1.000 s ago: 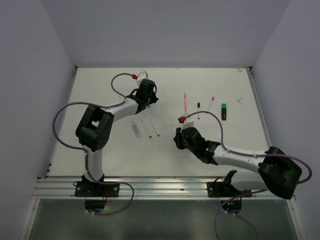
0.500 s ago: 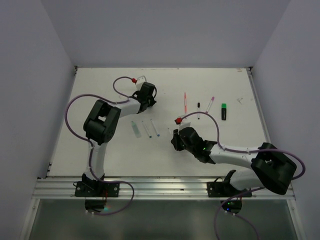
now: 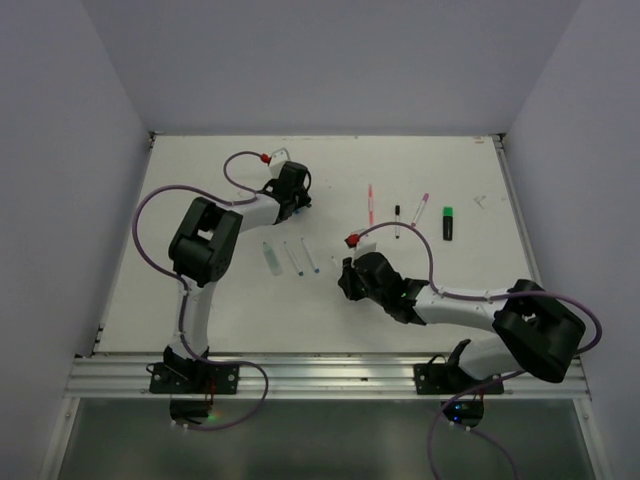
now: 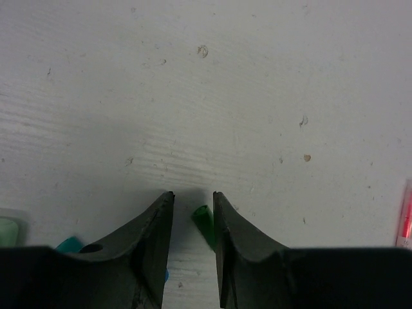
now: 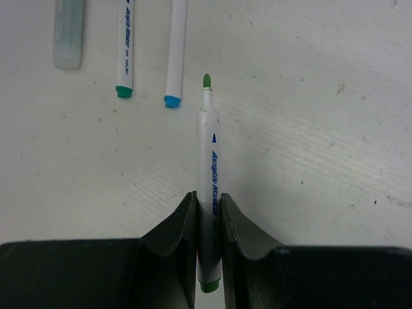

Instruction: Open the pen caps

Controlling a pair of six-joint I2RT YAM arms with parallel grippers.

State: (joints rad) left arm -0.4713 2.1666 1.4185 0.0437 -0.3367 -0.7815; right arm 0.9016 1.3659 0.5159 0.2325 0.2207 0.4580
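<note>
**Four loose caps, one bared tip**

Four caps show at the left tool (image 4: 193,193), one only a blue sliver beside the left finger. The dark green cap (image 4: 205,224), short and stubby, lies on the bench (image 4: 257,84) in the gap between the fingers. It rests against the right finger and apart from the left; the fingers stand spread and clamp nothing. The teal cap (image 4: 67,244) peeks out just left of the left finger, and the pale green cap (image 4: 8,230) sits farther left, cut off by the picture's edge.

The right tool (image 5: 207,196) is closed on the green pen (image 5: 209,141), gripping its white barrel near the back end; the uncapped green tip points away from the wrist. Whether this pen rests on the bench or is lifted cannot be told. Just left of the tip lie the ends of the blue pen (image 5: 174,51) and the teal pen (image 5: 125,45), parallel and apart, with a pale tube (image 5: 67,32) farther left.

From above, those three lie side by side between the two tools. Bare white bench runs from the left tool to the far and left edges. To the right, the pink pen (image 3: 370,205), black pen (image 3: 397,220), magenta pen (image 3: 421,207) and highlighter (image 3: 448,223) lie in a loose row beyond the right tool. A bare strip separates the highlighter from the right edge.
</note>
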